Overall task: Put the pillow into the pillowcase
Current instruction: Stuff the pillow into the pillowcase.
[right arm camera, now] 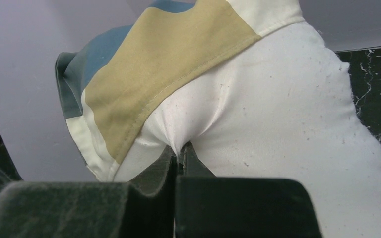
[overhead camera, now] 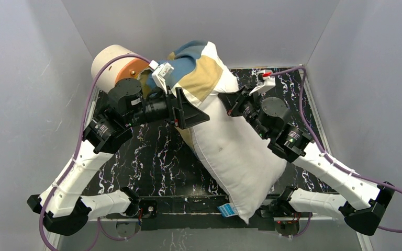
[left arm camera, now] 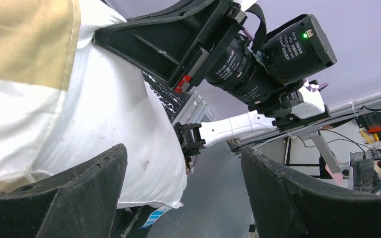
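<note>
The white pillow hangs diagonally above the table, its far end inside the blue, tan and cream pillowcase. My left gripper is open at the pillow's left side, just below the pillowcase hem. In the left wrist view the left gripper has its jaws wide apart, and the pillow bulges against one of the fingers. My right gripper is on the pillow's right side. The right wrist view shows the right gripper shut on a pinch of white pillow fabric, right under the pillowcase hem.
A cream-and-orange cylinder lies at the back left, behind the left arm. The black marbled tabletop is ringed by grey walls. A small blue label hangs at the pillow's near corner, by the front edge.
</note>
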